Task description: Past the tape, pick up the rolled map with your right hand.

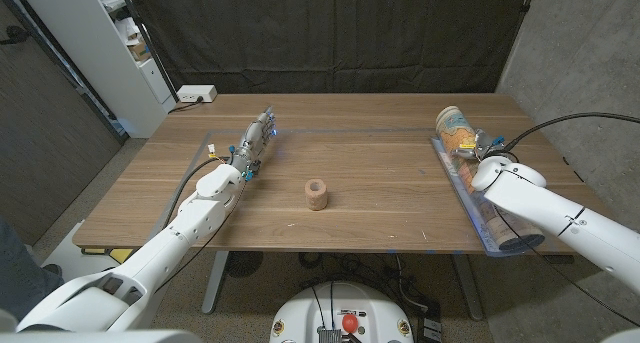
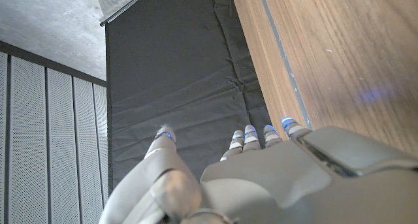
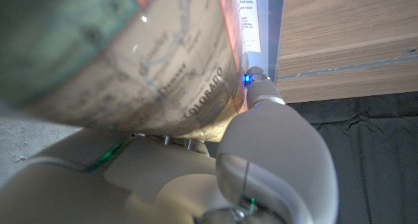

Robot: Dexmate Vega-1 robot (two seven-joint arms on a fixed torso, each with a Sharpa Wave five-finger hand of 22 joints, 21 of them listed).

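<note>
The rolled map (image 1: 455,128), a long printed tube, lies along the table's right edge beyond the blue tape line (image 1: 350,132). My right hand (image 1: 480,163) is on its far half, fingers wrapped around it. In the right wrist view the map (image 3: 163,67) presses against the palm of my right hand (image 3: 261,159), and a fingertip (image 3: 256,77) touches its side. Whether the tube is off the table I cannot tell. My left hand (image 1: 255,143) reaches out over the left part of the table, fingers straight and apart, holding nothing. The left wrist view shows the left hand (image 2: 261,178) near the tape (image 2: 277,41).
A small wooden cylinder (image 1: 316,194) stands at the middle of the wooden table (image 1: 380,173). A white power strip (image 1: 196,94) sits at the back left corner, beside a white shelf (image 1: 110,43). A black curtain hangs behind the table.
</note>
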